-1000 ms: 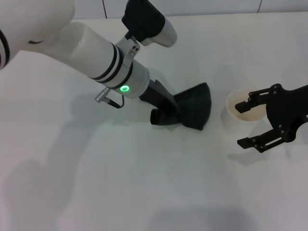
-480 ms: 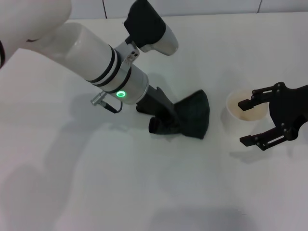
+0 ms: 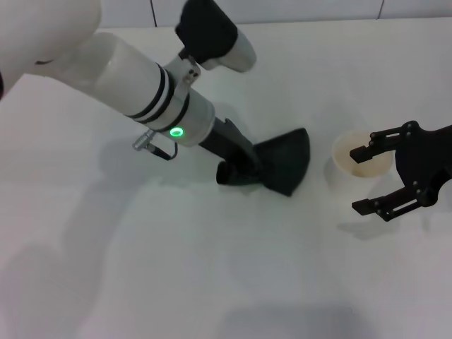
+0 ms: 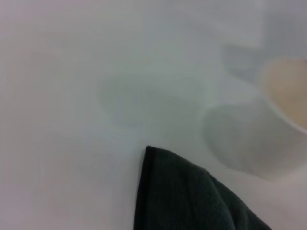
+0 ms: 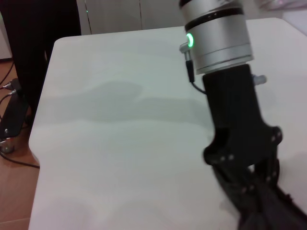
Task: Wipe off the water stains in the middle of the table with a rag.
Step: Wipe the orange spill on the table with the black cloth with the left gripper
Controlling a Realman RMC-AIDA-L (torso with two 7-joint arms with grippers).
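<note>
near the lower right of the head view, the right gripper (image 3: 369,179) hovers over the white table (image 3: 212,268) with its fingers spread apart, grasping nothing. just beyond it stands a small pale cup (image 3: 359,159) holding tan liquid. in the middle of the frame the black rag (image 3: 286,162) lies bunched on the table, clenched at one end by the left gripper (image 3: 236,169). the left arm (image 3: 120,78) slants up to the upper left. no stain shows; the rag may cover it.
</note>
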